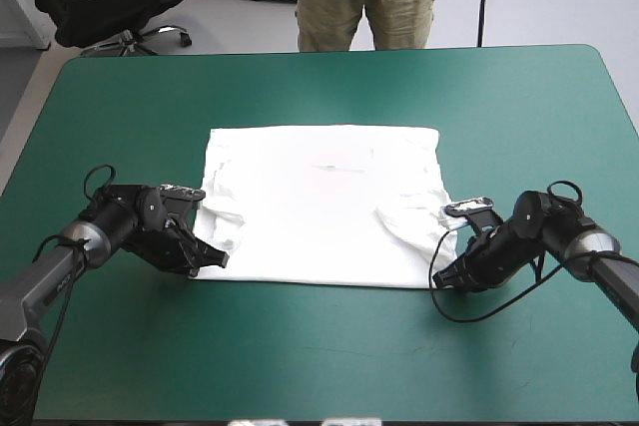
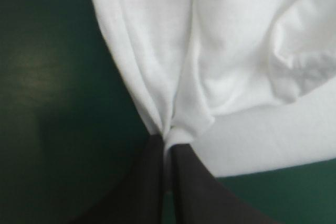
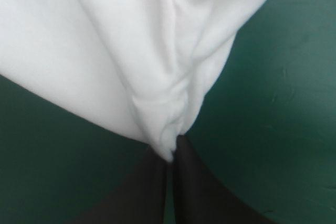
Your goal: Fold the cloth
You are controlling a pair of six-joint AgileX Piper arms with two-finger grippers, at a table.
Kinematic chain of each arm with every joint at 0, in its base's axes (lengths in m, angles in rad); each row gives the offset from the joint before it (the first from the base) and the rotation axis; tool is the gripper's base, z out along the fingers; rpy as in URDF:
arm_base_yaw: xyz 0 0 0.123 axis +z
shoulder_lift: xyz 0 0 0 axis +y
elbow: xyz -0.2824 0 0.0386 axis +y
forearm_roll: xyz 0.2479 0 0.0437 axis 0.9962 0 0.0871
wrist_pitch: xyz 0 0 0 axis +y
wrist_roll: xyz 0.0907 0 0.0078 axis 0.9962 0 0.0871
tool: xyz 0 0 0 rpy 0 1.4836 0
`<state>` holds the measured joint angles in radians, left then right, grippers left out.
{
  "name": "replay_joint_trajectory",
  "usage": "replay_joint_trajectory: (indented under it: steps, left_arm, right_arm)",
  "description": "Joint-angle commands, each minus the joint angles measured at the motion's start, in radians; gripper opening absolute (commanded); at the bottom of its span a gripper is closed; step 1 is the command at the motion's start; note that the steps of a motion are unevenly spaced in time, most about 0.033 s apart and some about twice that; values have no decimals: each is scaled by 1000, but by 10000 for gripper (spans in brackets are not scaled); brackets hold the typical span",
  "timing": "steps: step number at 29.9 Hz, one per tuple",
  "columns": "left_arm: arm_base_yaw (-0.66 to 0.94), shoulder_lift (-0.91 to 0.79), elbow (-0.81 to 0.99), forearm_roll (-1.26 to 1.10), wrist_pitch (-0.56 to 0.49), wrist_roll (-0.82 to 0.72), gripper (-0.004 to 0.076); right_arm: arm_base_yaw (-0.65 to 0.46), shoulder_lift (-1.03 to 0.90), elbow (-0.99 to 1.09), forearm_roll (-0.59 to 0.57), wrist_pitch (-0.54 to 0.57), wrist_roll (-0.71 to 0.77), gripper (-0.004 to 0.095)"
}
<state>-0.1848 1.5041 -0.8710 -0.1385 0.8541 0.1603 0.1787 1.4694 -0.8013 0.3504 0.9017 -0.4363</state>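
Pinching 2 near corners of the T-shirt (flat on the teal-green cover), left gripper and right gripper have fingers clamped on fabric; the fold likely needs an even lift toward the far hem.

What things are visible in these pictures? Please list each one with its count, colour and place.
T-shirt: one, white, spread flat on the middle of the table, its two near corners gathered into folds.
Table cover: one, teal-green, under the T-shirt and bare all around it.
Left tool: one, black fingers, at the T-shirt's near left corner, shut on the fabric.
Right tool: one, black fingers, at the T-shirt's near right corner, shut on the fabric.
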Motion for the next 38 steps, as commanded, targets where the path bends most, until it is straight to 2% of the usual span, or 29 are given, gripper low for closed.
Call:
replay_joint_trajectory:
  steps: [1,4,10,16,19,23,28,32,34,38]
  left_arm:
    - [-4,-55,-10,-20,-48,-4,-17]
    - [-4,-120,-10,-20,-30,-24,-17]
    - [-4,-244,-10,-13,98,-31,-17]
    - [-4,-348,-14,-11,94,-37,-17]
    - [-4,-354,-19,-11,35,-48,-17]
    - [-4,-335,-35,-15,-98,-71,-17]
    - [-4,-240,-105,-15,-230,-125,-17]
    - [-4,-138,-187,-12,-375,-160,-17]
    - [-4,-76,-239,-12,-410,-160,-17]
    - [-4,45,-362,-7,-412,-160,-17]
  right_arm:
    - [6,-39,1,44,55,-21,-16]
    - [6,-116,1,48,57,-15,-17]
    - [6,-297,1,48,96,41,-17]
    - [6,-447,-16,7,82,124,-17]
    - [6,-468,-59,-13,65,157,-17]
    - [6,-433,-128,-14,8,152,-17]
    - [6,-312,-229,-14,-98,143,-18]
    - [6,-171,-338,-21,-170,124,-17]
    - [6,-106,-396,-19,-180,103,-17]
    - [4,22,-524,-32,-180,87,-18]
